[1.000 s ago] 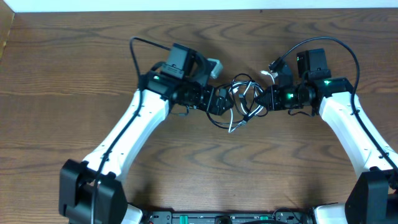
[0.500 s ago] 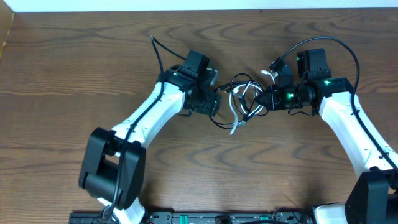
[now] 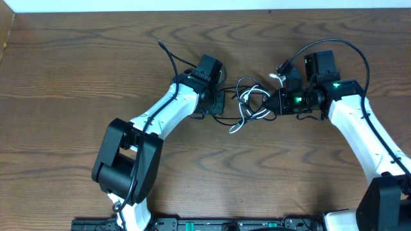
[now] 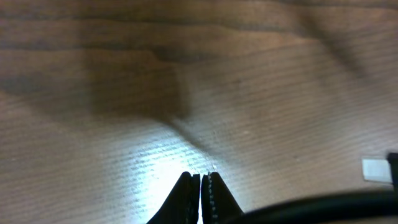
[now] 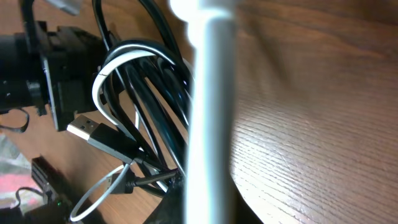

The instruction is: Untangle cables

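The black cable (image 3: pixel 247 82) and the white cable (image 3: pixel 238 124) hang coiled together above the wooden table between my two arms. My left gripper (image 3: pixel 218 105) sits at the tangle's left edge. In the left wrist view its jaws (image 4: pixel 202 177) stand shut over bare wood with nothing between the tips, and a blurred black cord (image 4: pixel 311 205) crosses just behind them. My right gripper (image 3: pixel 270 104) is at the tangle's right edge, shut on the white cable (image 5: pixel 208 93), which runs up out of the jaws (image 5: pixel 199 190). Black loops (image 5: pixel 155 93) and a USB plug (image 5: pixel 84 129) lie beyond it.
Thick black wires arch over each arm (image 3: pixel 168 54) (image 3: pixel 350 46). A small white plug (image 3: pixel 276 76) sticks up beside the right wrist. A white wall edge (image 3: pixel 192 5) runs along the back of the table. A white tag (image 4: pixel 376 169) shows at the right of the left wrist view.
My left gripper has gone from open to shut, and its arm has swung in so the elbow sits closer to the tangle. The tangle's lower loops shifted slightly. The right arm has not moved.
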